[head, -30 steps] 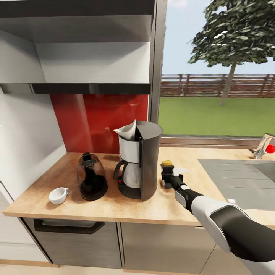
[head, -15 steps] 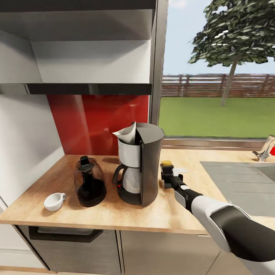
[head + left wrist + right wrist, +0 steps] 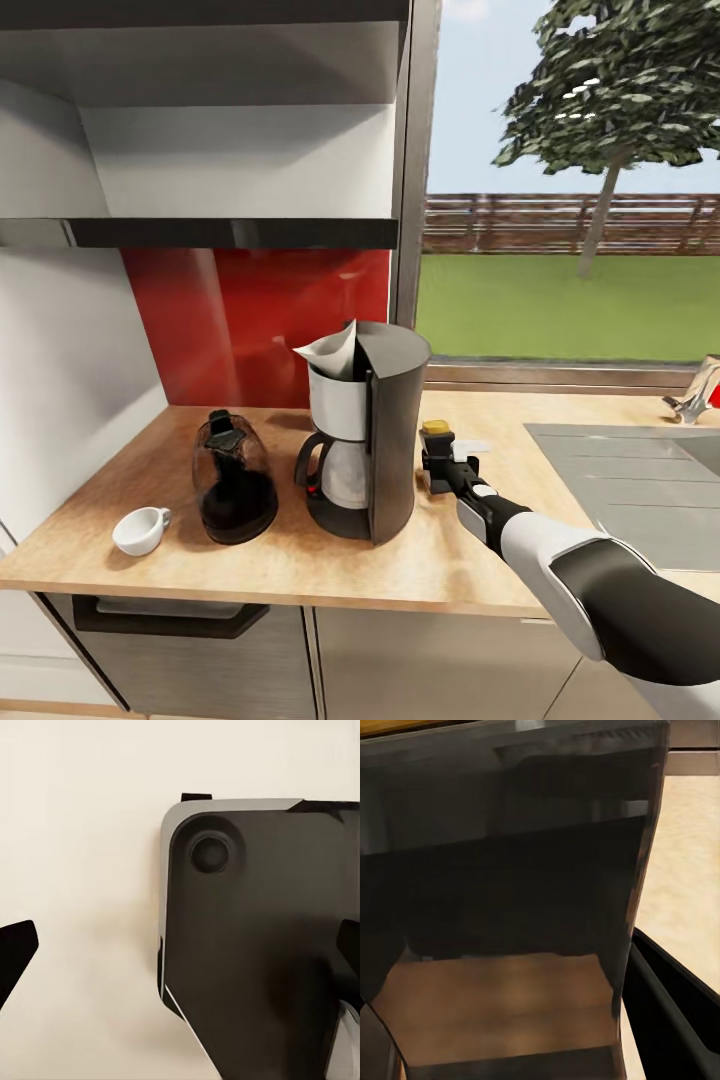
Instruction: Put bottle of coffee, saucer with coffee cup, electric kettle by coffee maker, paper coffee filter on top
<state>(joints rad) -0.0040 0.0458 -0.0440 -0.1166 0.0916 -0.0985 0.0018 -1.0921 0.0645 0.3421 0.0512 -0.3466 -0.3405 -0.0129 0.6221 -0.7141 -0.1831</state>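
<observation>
The tall dark grey coffee maker [image 3: 370, 440] stands on the beige countertop [image 3: 300, 560], with the white paper coffee filter [image 3: 330, 352] in its top. On its left sits the dark see-through electric kettle [image 3: 235, 482], and further left the white coffee cup [image 3: 140, 530]. On its right stands the bottle of coffee [image 3: 436, 440], brown with a yellow cap, and my right gripper [image 3: 443, 472] is shut on it. In the right wrist view the bottle of coffee [image 3: 510, 907] is very close. My left gripper [image 3: 180, 945] is open. The dark kitchen shelf [image 3: 230, 232] hangs above. The saucer is out of view.
A steel sink [image 3: 640, 480] with a faucet [image 3: 690, 395] lies in the counter on the right, below a window. A red backsplash [image 3: 250, 320] backs the counter. In the left wrist view a dark grey panel [image 3: 255, 945] hangs over a cream surface.
The whole picture has shifted a little, so the camera moved. The right gripper and the bottle keep their place beside the coffee maker.
</observation>
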